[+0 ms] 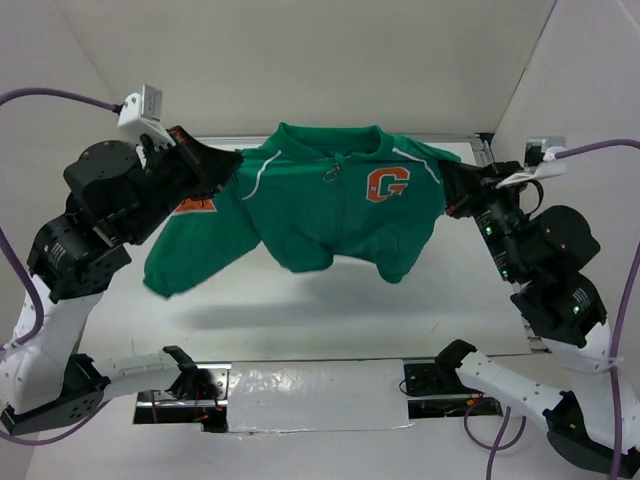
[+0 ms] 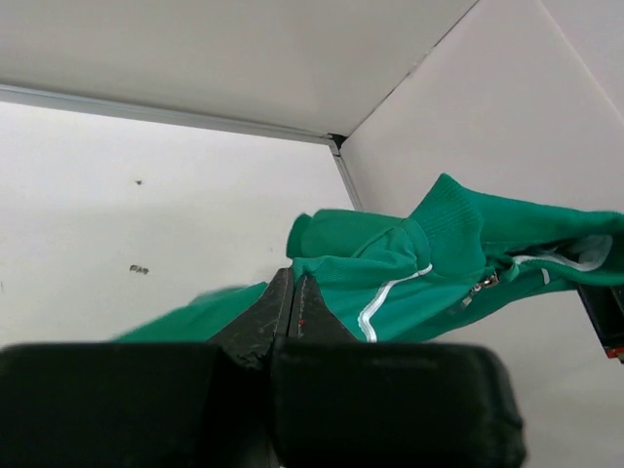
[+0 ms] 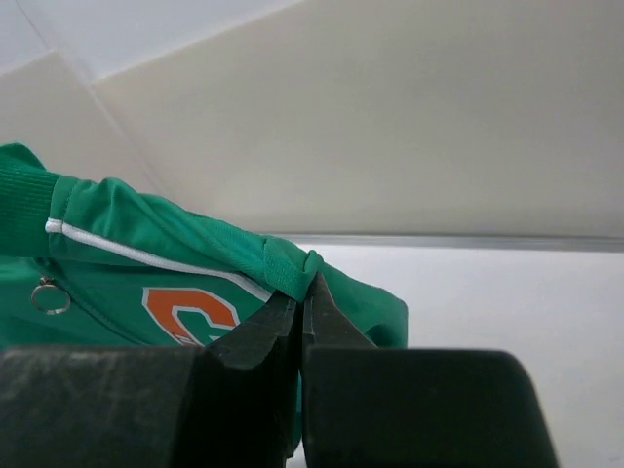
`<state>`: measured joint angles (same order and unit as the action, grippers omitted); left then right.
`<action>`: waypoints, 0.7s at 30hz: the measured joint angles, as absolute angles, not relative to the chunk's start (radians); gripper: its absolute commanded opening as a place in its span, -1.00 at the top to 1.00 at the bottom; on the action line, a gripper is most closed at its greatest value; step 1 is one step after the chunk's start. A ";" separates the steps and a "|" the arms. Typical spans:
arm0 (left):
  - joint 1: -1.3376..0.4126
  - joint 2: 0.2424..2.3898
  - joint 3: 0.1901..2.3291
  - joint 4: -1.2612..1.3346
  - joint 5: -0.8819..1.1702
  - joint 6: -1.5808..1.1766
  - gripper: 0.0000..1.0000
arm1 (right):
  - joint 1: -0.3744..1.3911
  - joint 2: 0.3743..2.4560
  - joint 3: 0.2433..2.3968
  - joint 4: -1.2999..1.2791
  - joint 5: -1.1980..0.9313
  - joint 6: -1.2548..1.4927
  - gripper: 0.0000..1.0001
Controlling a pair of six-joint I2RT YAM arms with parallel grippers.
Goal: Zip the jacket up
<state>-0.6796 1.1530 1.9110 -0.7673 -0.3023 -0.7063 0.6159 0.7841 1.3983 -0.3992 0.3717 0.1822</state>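
The green jacket (image 1: 320, 205) hangs in the air between my two grippers, stretched by its shoulders, with the orange "G" patch (image 1: 386, 184) facing the camera. The front zipper looks closed up to the collar, its metal pull (image 1: 331, 171) hanging near the neck. My left gripper (image 1: 228, 160) is shut on the jacket's left shoulder (image 2: 331, 273). My right gripper (image 1: 450, 178) is shut on the right shoulder seam (image 3: 292, 268). One sleeve (image 1: 185, 255) hangs down at the left. The pull ring also shows in the right wrist view (image 3: 47, 294).
White table (image 1: 320, 320) below, with white walls at back and sides. A metal rail (image 1: 460, 137) runs along the back edge. A reflective foil strip (image 1: 310, 395) lies between the arm bases at the front.
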 measured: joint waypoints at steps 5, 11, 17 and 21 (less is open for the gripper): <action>-0.664 1.183 1.878 -0.766 -0.299 -0.677 1.00 | 0.620 0.879 1.435 -0.475 0.429 0.207 1.00; -0.348 1.506 1.843 -0.759 -0.151 -0.705 1.00 | 0.491 1.232 1.493 -0.532 0.421 0.326 0.57; -0.211 2.144 1.974 -0.830 -0.046 -0.711 -0.21 | 0.355 1.749 1.502 -0.529 0.276 0.385 -0.99; -0.201 2.297 2.000 -0.936 -0.042 -0.709 -0.99 | 0.345 1.846 1.466 -0.564 0.208 0.390 -0.99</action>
